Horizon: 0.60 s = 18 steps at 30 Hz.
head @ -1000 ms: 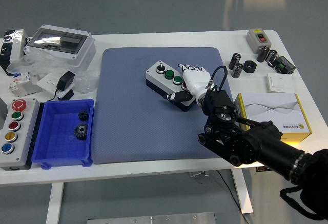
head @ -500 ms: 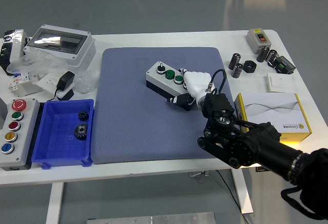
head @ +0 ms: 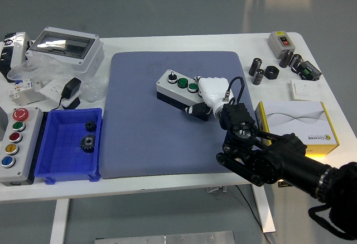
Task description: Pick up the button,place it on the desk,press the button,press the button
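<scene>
The button box (head: 174, 86), grey with a black base and a row of black and green buttons on top, lies tilted on the blue-grey mat (head: 139, 132) at the table's middle. My right hand (head: 210, 91), white with a black arm coming in from the lower right, sits over the box's right end. Its fingers are curled down over the top and the thumb (head: 195, 110) is against the box's near side. The buttons under the hand are hidden. My left arm is out of view.
A blue bin (head: 61, 168) with two gears stands at the left. Beside it is a grey box with coloured buttons (head: 15, 138). A clear-lidded enclosure (head: 66, 47) stands at the back left. A white and yellow carton (head: 295, 124), capacitors (head: 257, 71) and a small switch box (head: 280, 42) stand on the right.
My right hand's fingers went from stretched out over the box to curled down on its right end. The box shifted slightly to the left on the mat.
</scene>
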### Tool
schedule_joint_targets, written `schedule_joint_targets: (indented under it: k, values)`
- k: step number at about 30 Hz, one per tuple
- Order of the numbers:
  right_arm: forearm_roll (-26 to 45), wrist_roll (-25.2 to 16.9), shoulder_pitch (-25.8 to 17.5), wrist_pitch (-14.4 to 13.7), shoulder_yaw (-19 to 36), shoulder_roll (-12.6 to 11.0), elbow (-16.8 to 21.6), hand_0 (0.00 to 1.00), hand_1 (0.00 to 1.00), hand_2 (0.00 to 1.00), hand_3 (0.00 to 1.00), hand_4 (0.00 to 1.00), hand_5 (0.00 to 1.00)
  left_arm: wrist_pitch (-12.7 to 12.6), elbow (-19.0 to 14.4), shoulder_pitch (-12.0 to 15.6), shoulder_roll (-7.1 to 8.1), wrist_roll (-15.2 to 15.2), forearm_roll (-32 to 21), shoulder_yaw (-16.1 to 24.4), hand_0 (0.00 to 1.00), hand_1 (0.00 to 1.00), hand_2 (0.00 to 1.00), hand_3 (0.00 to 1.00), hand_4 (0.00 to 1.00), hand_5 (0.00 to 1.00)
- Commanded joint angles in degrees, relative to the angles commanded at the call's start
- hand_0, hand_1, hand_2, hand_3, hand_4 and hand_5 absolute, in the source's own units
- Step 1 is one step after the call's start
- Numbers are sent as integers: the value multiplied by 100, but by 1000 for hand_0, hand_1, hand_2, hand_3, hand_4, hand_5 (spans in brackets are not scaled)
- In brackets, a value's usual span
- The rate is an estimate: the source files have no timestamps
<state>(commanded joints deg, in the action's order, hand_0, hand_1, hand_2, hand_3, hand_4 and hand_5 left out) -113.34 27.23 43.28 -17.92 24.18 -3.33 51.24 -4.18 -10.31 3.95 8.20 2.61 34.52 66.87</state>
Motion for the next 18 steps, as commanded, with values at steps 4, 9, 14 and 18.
schedule_joint_targets:
  k: [4, 9, 14, 18]
  values:
    - [217, -424, 7, -178, -69, -344, 457, 66, 261, 309, 388, 189, 2, -2, 0, 12, -15, 4, 16, 13, 654, 629, 620, 706, 751, 182]
    - [693, -1021, -82, -272, -118, -848, 1060, 63, 258, 320, 374, 170, 2, 2, 0, 19, -35, 14, 44, 30, 651, 629, 620, 705, 750, 179]
    - [922, -1739, -246, -235, -271, -1476, 1849, 86, 273, 331, 413, 216, 2, 14, 0, 27, -62, 39, 77, 53, 650, 629, 620, 704, 750, 181]
    - [593, -2242, -411, -192, -481, -1943, 2401, 86, 273, 331, 413, 216, 2, 19, 0, 28, -84, 48, 99, 57, 650, 629, 620, 704, 750, 181]
